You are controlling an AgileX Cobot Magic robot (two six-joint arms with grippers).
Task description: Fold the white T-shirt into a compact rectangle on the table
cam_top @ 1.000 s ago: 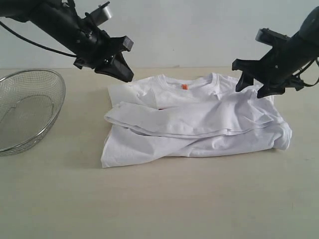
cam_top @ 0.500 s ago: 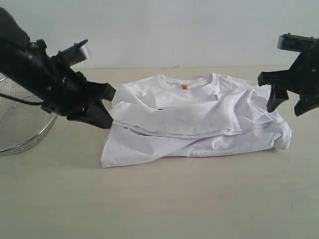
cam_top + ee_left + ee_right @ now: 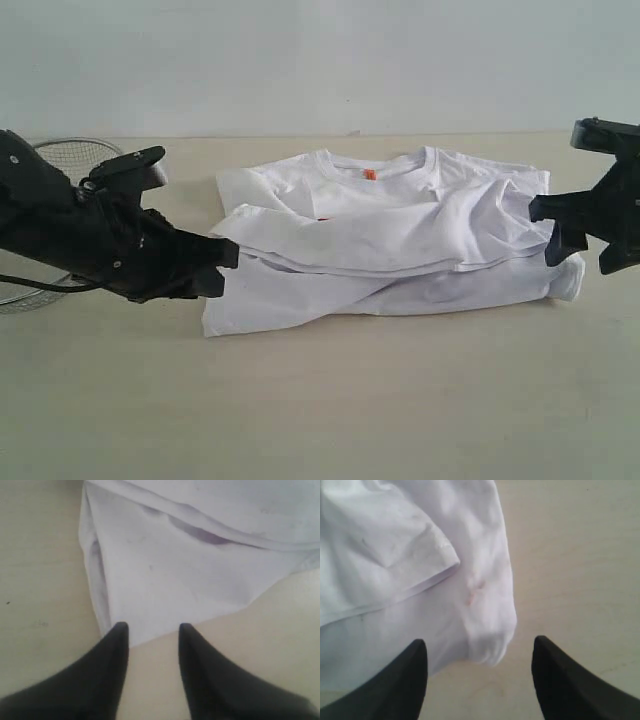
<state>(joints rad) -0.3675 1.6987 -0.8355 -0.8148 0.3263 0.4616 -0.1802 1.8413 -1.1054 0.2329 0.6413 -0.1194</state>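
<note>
The white T-shirt [image 3: 390, 240] lies partly folded on the table [image 3: 320, 410], collar and orange neck tag [image 3: 370, 174] to the rear, a sleeve layer draped across the chest. My left gripper [image 3: 224, 268] is low at the shirt's front left corner. In the left wrist view its jaws [image 3: 152, 629] stand apart over bare table, and the shirt's corner [image 3: 190, 570] lies just beyond the tips. My right gripper [image 3: 578, 250] hangs at the shirt's right end. It is about half open, with the bunched shirt corner [image 3: 490, 645] just ahead of the gap.
A round wire-mesh basket [image 3: 70, 155] sits at the far left behind my left arm. Pale table surface stretches in front of the shirt and to its right [image 3: 570, 555].
My left arm dropped from above the shirt's rear left down to its front left corner, and its jaws parted. My right arm moved right and lower, to the shirt's right end.
</note>
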